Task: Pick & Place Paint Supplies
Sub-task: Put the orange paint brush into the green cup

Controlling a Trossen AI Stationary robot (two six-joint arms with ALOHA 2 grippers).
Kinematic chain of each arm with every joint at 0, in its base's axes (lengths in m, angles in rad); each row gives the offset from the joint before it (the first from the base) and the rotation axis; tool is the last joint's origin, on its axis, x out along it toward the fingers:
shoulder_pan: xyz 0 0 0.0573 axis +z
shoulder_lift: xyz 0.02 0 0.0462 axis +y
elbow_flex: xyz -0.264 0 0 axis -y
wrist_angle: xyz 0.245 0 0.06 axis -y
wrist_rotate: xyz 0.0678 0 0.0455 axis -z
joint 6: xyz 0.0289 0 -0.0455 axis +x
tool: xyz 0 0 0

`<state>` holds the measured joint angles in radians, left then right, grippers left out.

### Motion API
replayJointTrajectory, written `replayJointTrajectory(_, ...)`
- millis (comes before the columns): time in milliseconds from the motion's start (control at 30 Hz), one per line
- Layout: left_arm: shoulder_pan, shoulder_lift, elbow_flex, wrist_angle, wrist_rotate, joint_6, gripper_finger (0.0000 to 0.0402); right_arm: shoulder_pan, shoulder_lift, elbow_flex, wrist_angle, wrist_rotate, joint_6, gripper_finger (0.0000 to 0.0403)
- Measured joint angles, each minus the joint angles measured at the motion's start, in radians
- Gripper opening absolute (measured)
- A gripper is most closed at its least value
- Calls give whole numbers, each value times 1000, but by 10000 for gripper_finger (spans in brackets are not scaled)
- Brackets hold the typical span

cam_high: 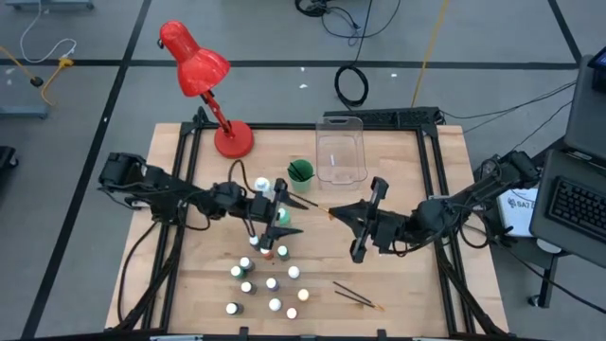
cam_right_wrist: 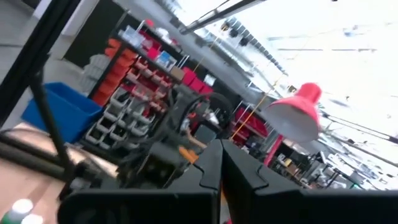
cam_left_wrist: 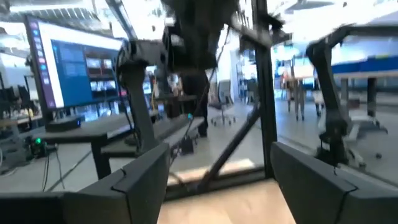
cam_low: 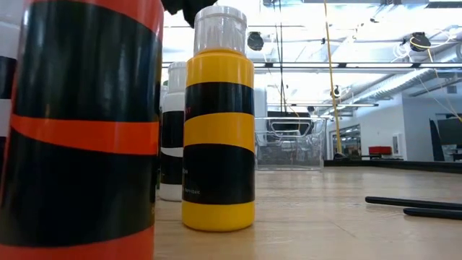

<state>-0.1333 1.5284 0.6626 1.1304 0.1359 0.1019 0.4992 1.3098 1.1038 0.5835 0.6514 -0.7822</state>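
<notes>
Paint bottles (cam_high: pixel 270 281), small with white caps, stand scattered on the near left-centre part of the wooden tabletop (cam_high: pixel 407 284), about a dozen in a loose cluster. From table height, one yellow-and-black banded bottle (cam_low: pixel 217 123) with a clear cap stands close up, an orange-and-black one (cam_low: pixel 83 130) fills the left edge, and a white-and-black one (cam_low: pixel 173 133) stands just behind. To the right of the cluster, near the front edge, two thin dark brushes (cam_high: pixel 355 295) lie flat on the wood. Just beyond the cluster, the left hand (cam_high: pixel 270 223) hangs over a green bottle and a white one; its fingers (cam_left_wrist: pixel 140 177) are spread apart and empty in the wrist view. To the right at mid-table, the right hand (cam_high: pixel 333 212) points left toward the centre, its fingers (cam_right_wrist: pixel 211 165) pressed together; a thin brush sits between them. Farther back stand a green cup (cam_high: pixel 300 170) and, to its right, a clear plastic bin (cam_high: pixel 341 150). At the far left of the tabletop stands a red desk lamp (cam_high: pixel 204 80).
</notes>
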Motion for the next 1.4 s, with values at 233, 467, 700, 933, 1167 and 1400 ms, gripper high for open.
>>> replayJointTrajectory(233,0,8,17,179,4,2,251,0,0,-52,22,1,-13,0)
replayJointTrajectory(467,0,8,17,219,28,28,211,0,0,-105,68,1,-15,0)
replayJointTrajectory(700,16,8,17,210,27,38,148,-3,0,-177,121,-1,11,0)
replayJointTrajectory(933,34,7,16,111,17,55,30,-3,0,-234,161,1,30,0)
replayJointTrajectory(1167,53,-7,16,-24,25,90,2,5,0,-281,130,2,114,0)
replayJointTrajectory(1400,48,-253,16,-428,65,21,1,45,0,-348,26,25,309,0)
